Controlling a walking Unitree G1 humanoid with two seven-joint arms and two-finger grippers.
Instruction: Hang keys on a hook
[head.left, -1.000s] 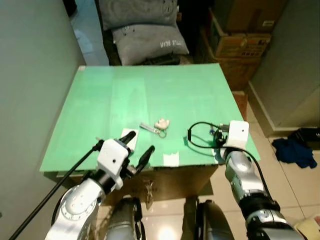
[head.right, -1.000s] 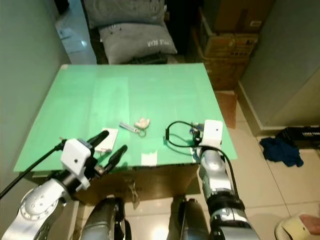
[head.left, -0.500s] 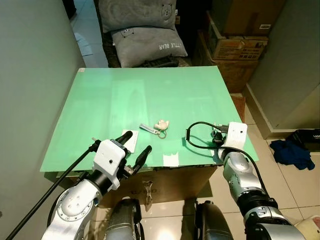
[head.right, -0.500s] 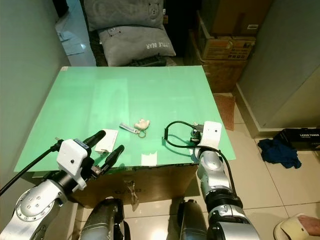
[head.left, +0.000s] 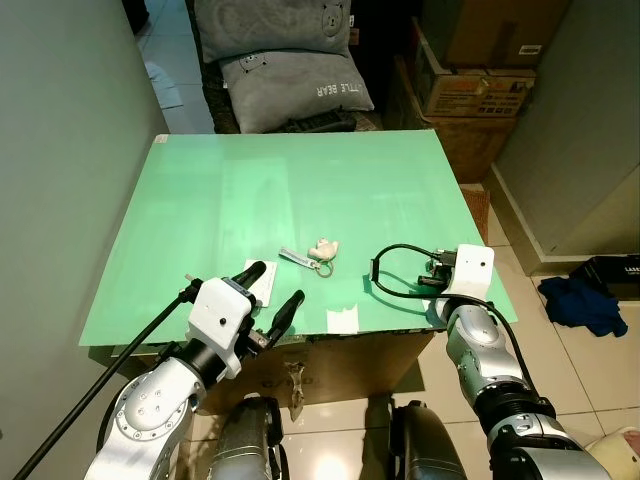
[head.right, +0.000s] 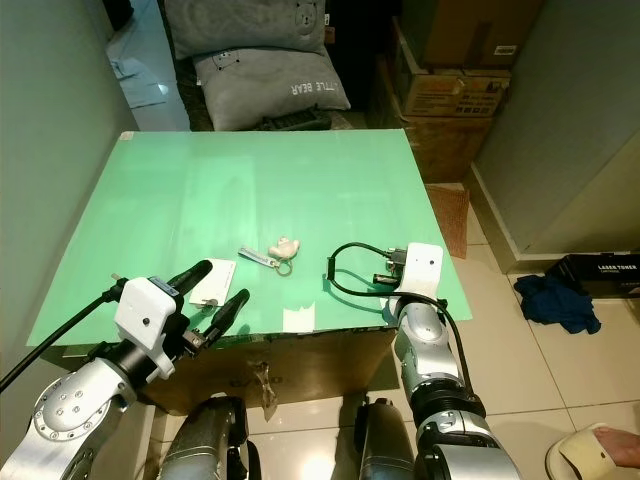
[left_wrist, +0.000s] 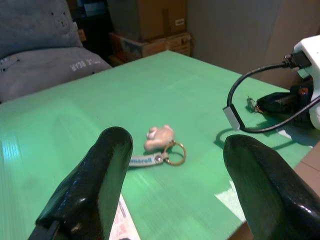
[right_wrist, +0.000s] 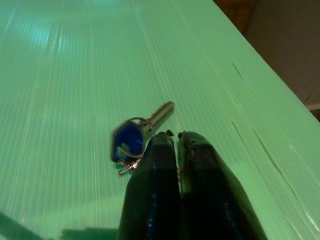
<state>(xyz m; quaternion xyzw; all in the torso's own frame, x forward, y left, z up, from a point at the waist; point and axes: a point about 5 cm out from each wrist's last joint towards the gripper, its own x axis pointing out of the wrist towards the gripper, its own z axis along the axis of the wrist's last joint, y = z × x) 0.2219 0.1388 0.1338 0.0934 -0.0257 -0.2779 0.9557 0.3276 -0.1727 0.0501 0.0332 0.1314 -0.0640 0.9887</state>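
Observation:
A keychain (head.left: 318, 250) with a white charm, a grey strap and a metal ring lies on the green table (head.left: 300, 180), near the front middle. My left gripper (head.left: 280, 282) is open at the table's front left edge, and the keychain (left_wrist: 160, 140) lies ahead between its fingers. My right gripper (right_wrist: 172, 135) is low over the front right corner of the table (right_wrist: 75, 60). It is shut, pinching the wire ring of a blue-headed key (right_wrist: 127, 140) at its tips.
A white paper slip (head.left: 262, 283) lies under the left gripper, with a white patch (head.left: 342, 318) at the front edge. A black cable (head.left: 392, 272) loops beside the right wrist. Grey pillows (head.left: 290, 80) and cardboard boxes (head.left: 480, 90) stand beyond the table. A wall runs along the left.
The head camera has shifted slightly. Both grippers and the keychain keep their places on the table.

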